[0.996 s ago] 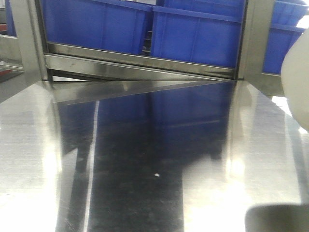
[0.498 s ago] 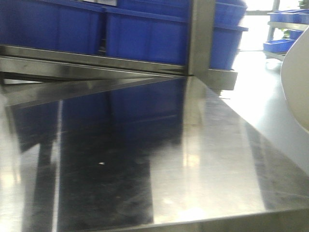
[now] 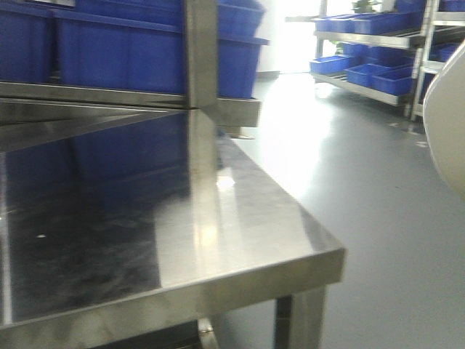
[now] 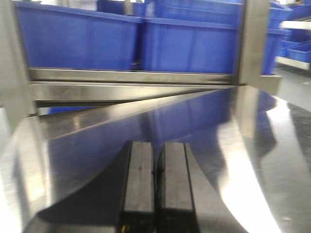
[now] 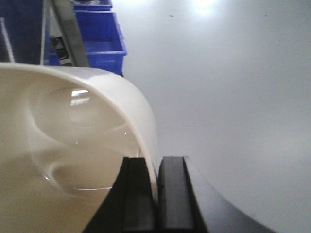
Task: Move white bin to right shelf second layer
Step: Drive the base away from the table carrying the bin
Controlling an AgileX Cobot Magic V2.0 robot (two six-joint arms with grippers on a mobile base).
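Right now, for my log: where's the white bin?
The white bin hangs clamped in the right gripper, front view's right edge, over floor beside the table.

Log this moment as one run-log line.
right gripper: shut on white bin wall | left gripper: shut, empty, above steel table | bin: off table, over floor | placement: not yet done

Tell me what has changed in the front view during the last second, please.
The view swung to the right: the post and crates slid left in the picture, and the table corner, the floor and far shelves came into sight. The bin stayed at the right edge; the right claw is shut on its wall. The left claw is shut, empty.
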